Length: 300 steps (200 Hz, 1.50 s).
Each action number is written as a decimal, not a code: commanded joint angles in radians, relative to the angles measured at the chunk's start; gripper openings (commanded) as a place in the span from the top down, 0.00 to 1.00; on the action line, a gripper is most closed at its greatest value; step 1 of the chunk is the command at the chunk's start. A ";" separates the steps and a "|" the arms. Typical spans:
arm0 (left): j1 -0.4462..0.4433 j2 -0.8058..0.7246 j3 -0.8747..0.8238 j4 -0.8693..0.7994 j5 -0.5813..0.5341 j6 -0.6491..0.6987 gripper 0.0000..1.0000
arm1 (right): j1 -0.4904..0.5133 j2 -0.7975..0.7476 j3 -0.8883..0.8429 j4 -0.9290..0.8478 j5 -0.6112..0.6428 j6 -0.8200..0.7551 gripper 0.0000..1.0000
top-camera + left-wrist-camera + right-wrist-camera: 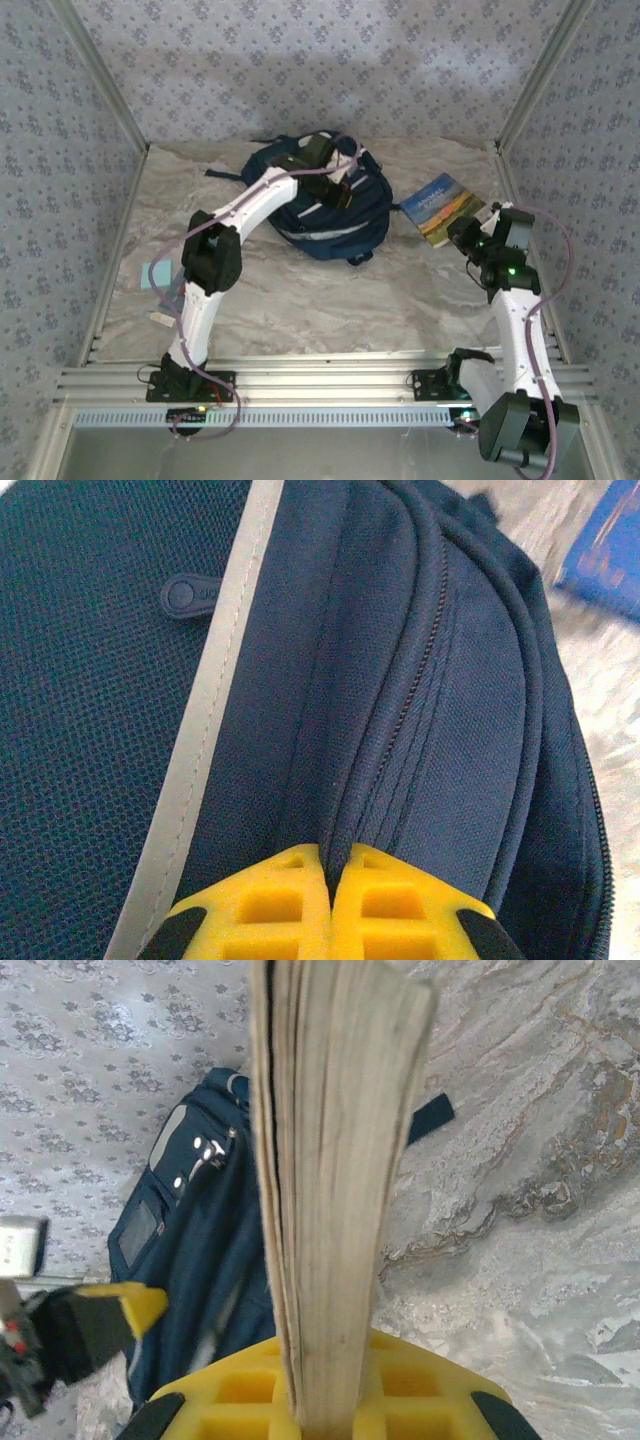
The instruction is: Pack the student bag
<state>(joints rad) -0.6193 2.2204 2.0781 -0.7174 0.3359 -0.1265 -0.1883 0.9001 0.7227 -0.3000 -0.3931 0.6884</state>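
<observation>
The left gripper (330, 895) is closed, its yellow fingers pinching a fold of the student bag (370, 210) just beside a zip (415, 680) whose teeth look shut along the stretch ahead of the fingers. The bag lies on the bench (320, 300) directly under this gripper. The right gripper (322, 1400) is clamped on one edge of a book (330, 1160), which juts straight out from between its fingers with the page edges facing the wrist camera. From above the cover faces up, so the book is held near flat; whether its far edge rests on the bench I cannot tell. The bag sits ahead of this gripper and to its left. I judge the step to be making an opening for the book, and none looks ready. The left gripper's pinch would serve best by lifting the fabric away from the zip line, holding it taut, and the book should go in spine or narrow edge first, level with the mouth. Bare bench lies between the right gripper and the bag, giving a free path. The side wall (590, 150) is near on the right gripper's outer side, so swing inward. The left forearm arches over the bag behind its gripper, so approach from the book's side.
</observation>
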 commanded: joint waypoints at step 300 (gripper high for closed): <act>0.076 0.138 0.541 0.058 0.468 -0.394 1.00 | 0.552 0.501 0.044 0.785 0.256 0.331 1.00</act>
<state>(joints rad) -0.5266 2.3791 2.5576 -0.7815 0.7216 -0.5049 0.3344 1.3441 0.6991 0.2695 -0.2081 1.0069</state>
